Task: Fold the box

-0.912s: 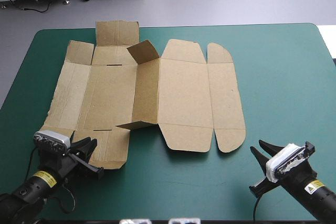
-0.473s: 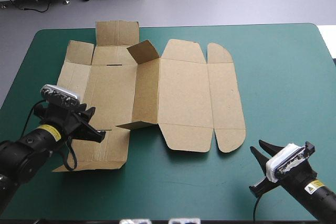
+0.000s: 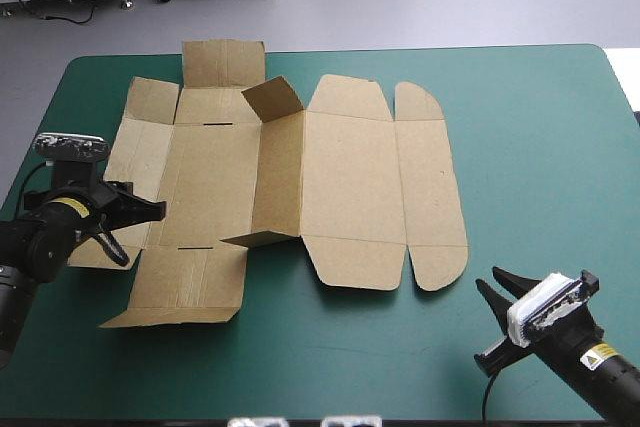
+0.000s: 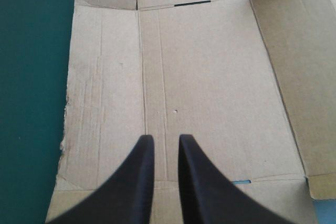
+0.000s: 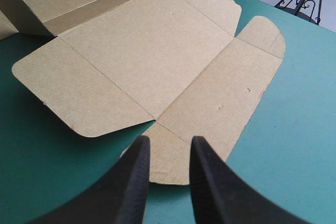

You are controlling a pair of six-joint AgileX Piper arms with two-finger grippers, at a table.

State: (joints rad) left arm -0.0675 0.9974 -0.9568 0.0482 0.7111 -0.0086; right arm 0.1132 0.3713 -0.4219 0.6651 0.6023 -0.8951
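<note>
The brown box (image 3: pixel 350 177) lies as a cut sheet on the teal-green cover, mostly flat. One narrow middle wall (image 3: pixel 278 172) is raised, with a small tab standing at each end. My left gripper (image 3: pixel 152 209) hovers over the sheet's left side panel (image 4: pixel 105 103), pointing across the box. Its black fingers (image 4: pixel 142 161) are shut to a thin slit with nothing between them. My right gripper (image 3: pixel 487 278) rests at the near right, just short of the rounded corner flap (image 5: pixel 168 161), fingers apart and empty (image 5: pixel 169 139).
The table's left edge (image 3: pixel 40 127) is close behind my left arm. Teal-green cover (image 3: pixel 540 147) stretches right of the box as far as the right edge. A strip of it (image 3: pixel 330 357) also runs along the near side.
My left arm has swung from the box's near-left corner flap out to its left side panel. The right arm and the box have not moved.
</note>
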